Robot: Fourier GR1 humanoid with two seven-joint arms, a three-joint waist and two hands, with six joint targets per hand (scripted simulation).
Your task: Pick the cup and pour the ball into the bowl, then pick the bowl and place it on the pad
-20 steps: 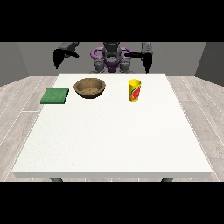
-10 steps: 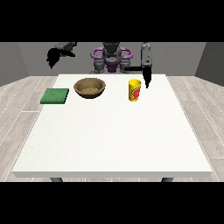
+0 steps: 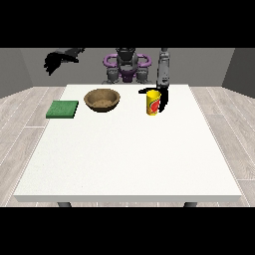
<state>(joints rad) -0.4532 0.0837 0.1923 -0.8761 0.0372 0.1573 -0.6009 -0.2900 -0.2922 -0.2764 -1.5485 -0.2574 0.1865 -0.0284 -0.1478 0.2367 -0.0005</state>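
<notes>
By my black hand [image 3: 162,95] stands a yellow cup [image 3: 153,103] with red markings; farther off are a brown bowl [image 3: 102,99] and a green pad [image 3: 63,109].

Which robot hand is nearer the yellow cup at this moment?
Left: the robot hand at the view's right is right at the yellow cup, against its far side. The robot hand at the view's left hangs raised, far off beyond the green pad.

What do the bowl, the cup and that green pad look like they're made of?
The bowl looks wooden: brown, matte, with a darker mottled inside. The cup looks like smooth plastic or printed card: bright yellow with a red mark. The pad seems soft, perhaps foam or felt: flat, thin, evenly dull green. None of these is certain.
</notes>
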